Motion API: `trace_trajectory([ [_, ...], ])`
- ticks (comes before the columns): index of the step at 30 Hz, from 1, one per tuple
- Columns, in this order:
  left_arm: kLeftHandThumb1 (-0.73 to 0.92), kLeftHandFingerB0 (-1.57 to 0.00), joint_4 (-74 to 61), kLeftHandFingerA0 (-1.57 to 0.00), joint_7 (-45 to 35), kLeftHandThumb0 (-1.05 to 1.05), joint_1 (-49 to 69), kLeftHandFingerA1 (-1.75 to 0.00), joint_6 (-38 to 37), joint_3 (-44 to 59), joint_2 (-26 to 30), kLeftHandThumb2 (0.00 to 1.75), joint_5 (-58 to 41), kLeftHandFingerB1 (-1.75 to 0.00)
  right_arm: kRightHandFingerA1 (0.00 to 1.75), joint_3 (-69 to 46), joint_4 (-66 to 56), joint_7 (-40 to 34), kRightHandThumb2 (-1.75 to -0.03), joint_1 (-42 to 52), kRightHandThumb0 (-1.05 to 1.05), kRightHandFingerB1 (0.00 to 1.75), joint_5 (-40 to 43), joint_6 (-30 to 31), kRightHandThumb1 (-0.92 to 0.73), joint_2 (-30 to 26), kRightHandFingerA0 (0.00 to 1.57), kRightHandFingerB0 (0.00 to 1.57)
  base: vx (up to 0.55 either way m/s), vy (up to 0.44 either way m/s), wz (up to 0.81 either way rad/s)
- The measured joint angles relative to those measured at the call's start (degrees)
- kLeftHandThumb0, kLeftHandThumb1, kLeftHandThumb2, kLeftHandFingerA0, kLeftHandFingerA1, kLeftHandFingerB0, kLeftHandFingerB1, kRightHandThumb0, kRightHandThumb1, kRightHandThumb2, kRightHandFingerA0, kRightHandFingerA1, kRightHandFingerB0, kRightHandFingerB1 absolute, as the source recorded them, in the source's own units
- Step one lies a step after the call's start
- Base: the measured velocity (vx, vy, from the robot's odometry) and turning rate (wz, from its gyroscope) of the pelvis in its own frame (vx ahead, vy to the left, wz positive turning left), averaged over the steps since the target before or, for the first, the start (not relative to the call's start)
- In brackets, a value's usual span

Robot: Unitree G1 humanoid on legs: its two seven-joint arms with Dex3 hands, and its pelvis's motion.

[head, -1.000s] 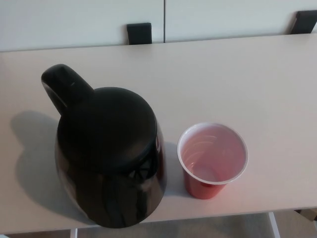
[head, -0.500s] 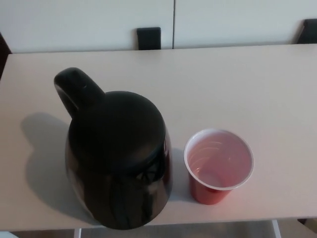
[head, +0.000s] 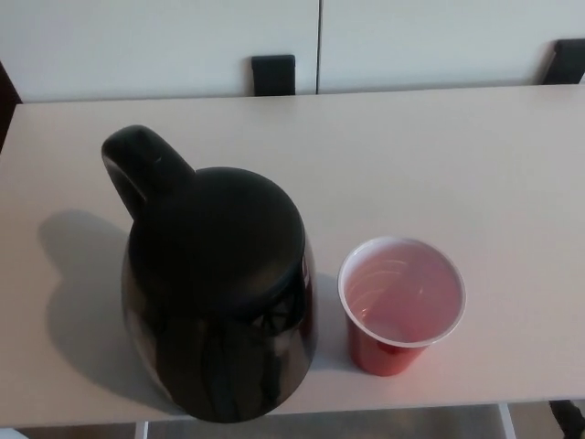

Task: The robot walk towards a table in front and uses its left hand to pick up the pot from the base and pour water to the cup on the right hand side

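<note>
On table [head: 475, 165] — one pot [head: 215, 293], one cup [head: 400, 302]

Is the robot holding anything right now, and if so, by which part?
Nothing is held: the right hand, just in view, is empty, and the left hand is not in view. The black pot stands untouched on the table beside the red cup.

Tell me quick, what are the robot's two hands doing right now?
Left hand: not in the picture, so it cannot be told.
Right hand: just in the picture at the bottom right, holding nothing.
The pot and cup stand untouched on the table.
</note>
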Motion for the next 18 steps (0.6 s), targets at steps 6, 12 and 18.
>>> trace_trajectory([
  [6, 0.60, 0.00, 0.1, 0.00, 2.0, -0.55, -4.8, -0.31, 0.0, -0.4, 0.5, 0.91, -0.2, -0.27, 0.55, 0.4, 2.9, 0.8, -0.76, -0.1, -0.47, 0.47, -0.4, 0.0, -0.56, -0.4, 0.22, 0.16, 0.00, 0.000, 0.00],
  [12, 0.76, -0.04, 0.0, -0.04, 2.2, -0.54, -6.3, -0.23, -0.4, -1.8, 0.7, 0.77, 0.0, -0.20, 0.54, 0.6, 3.7, 1.4, -0.76, 0.6, -0.47, 0.46, -0.6, 0.0, -0.56, -0.5, 0.19, 0.15, 0.00, 0.000, 0.00],
  [18, 0.77, -0.03, 0.3, -0.04, 2.3, -0.53, -5.5, -0.25, -0.3, -1.5, 0.7, 0.79, -0.3, -0.18, 0.55, 0.7, 3.7, 1.7, -0.76, 0.9, -0.46, 0.47, -0.7, 0.0, -0.56, -0.7, 0.24, 0.16, 0.00, 0.000, 0.00],
])
